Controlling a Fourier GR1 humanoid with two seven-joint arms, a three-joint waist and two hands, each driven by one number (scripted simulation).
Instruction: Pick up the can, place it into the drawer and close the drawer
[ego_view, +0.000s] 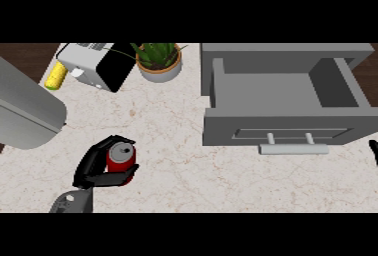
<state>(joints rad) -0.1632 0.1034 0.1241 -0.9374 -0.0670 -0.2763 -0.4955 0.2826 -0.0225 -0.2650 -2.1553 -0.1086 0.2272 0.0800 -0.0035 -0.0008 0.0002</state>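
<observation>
A red can (120, 158) with a silver top stands on the marbled counter at the lower left. My left hand (94, 170) is curled round it, fingers on its left and thumb across its front. The grey drawer (284, 90) at the upper right is pulled open and holds nothing that I can see; its front panel carries a pale bar handle (293, 148). Only a black sliver of my right hand (373, 151) shows at the right edge, just right of the drawer front.
A potted plant (159, 61) stands at the back, left of the drawer. A white and black appliance (96, 65) sits beside it, with a yellow corn cob (55, 78) on its left. A large grey rounded object (26, 110) fills the left edge.
</observation>
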